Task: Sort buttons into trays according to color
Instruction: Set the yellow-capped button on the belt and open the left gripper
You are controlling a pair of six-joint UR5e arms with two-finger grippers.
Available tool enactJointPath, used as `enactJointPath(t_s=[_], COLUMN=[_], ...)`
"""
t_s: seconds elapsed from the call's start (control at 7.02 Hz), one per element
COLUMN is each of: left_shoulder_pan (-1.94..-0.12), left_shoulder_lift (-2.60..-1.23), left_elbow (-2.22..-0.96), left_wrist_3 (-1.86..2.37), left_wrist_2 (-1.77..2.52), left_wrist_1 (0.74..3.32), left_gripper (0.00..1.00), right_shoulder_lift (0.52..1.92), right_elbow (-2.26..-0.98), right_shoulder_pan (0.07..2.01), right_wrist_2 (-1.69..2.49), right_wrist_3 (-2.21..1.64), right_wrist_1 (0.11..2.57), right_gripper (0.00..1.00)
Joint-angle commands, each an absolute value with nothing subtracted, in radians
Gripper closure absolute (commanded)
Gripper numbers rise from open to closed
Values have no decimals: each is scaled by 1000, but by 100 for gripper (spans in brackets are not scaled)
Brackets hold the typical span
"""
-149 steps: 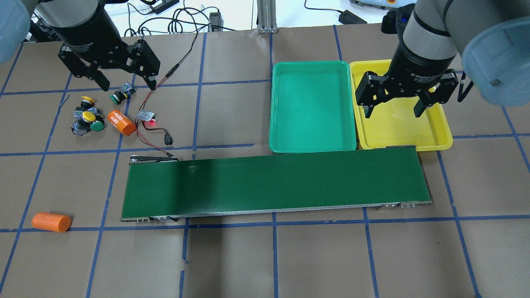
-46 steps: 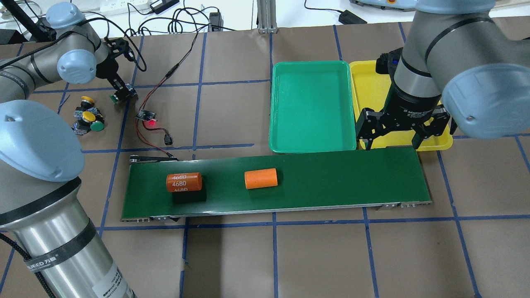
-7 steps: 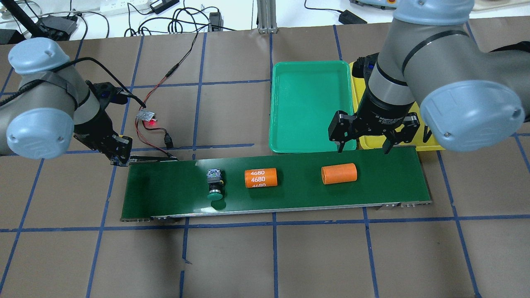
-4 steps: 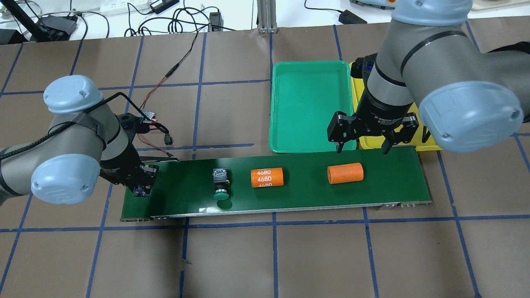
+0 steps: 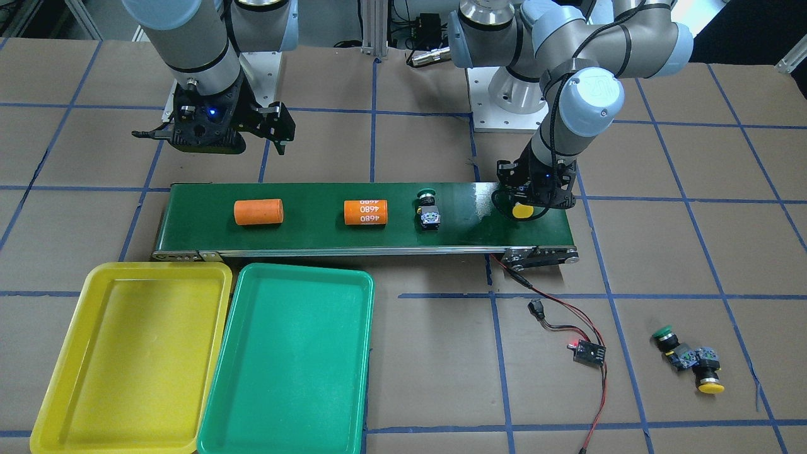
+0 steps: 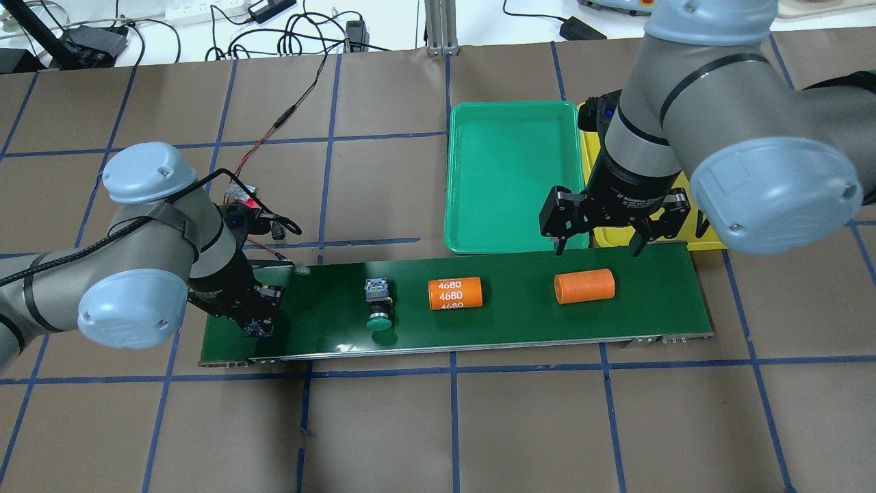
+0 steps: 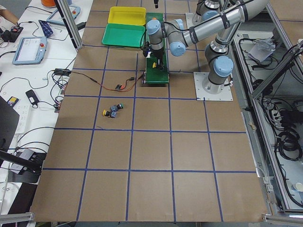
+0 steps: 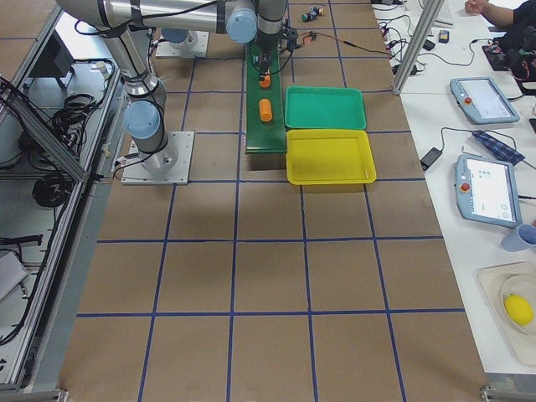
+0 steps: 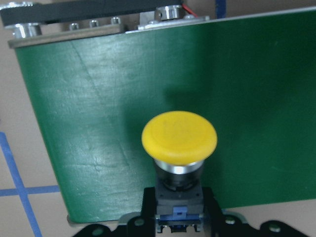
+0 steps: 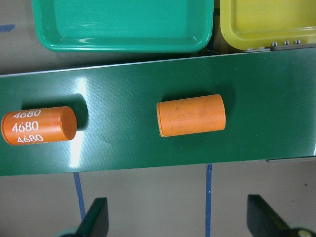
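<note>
My left gripper (image 6: 259, 323) is shut on a yellow-capped button (image 9: 179, 138), held just above the left end of the belt; its cap (image 5: 521, 211) points across the belt. A green-capped button (image 6: 378, 309) lies on the belt further along. One green button (image 5: 665, 337) and one yellow button (image 5: 709, 381) lie together on the table. The green tray (image 5: 290, 359) and yellow tray (image 5: 126, 353) stand side by side with nothing in them. My right gripper (image 6: 594, 243) hangs open over the belt's far edge, beside the trays, holding nothing.
The dark-green conveyor belt (image 6: 513, 322) carries an orange cylinder marked 4680 (image 6: 455, 294) and a plain orange cylinder (image 6: 584, 286), the latter below my right gripper. A small circuit board with a red light (image 5: 586, 352) and wires lies by the belt's left end.
My left arm has swung from beside the belt's end to over it, carrying the yellow button. The green button and both cylinders have travelled right along the belt. The right gripper barely moved.
</note>
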State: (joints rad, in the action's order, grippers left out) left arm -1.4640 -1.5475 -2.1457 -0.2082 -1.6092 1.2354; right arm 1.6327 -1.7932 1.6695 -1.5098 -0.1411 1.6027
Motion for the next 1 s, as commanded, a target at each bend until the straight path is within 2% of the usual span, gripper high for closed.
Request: enactJointPath(t_s=[0.0,0.14,0.43,0.71,0.85], left_shoulder_pan=[-1463,-1465,-1419,-1291,-1257], left_shoulder_lift=[-1552,-1545,-1574,-1729,-1837], left_elbow=[-2140,-2111,-1902,-1751,-1686], left_wrist_3=[-218,-239,-379,-510,-529], left_wrist_2=[-1608,-1612,-1634,-1651,-1660], left_wrist_1=[1227,1230,1343,1333,1239], left_gripper=[0,0,0,0,0], right_shoulder_lift=[1632,1632,1631,1625,1623], right_elbow=[-1793,-1793,-1793,-1793,-1793], right_shoulder_pan=[1672,1672,1672,1672,1672], right_wrist_2=[-1509,-1511,-1509,-1517,-1517], right_wrist_3=[-141,-141,-141,-141,-141], right_wrist_1=[1603,1603,1602,1600,1603], right_gripper=[0,0,0,0,0])
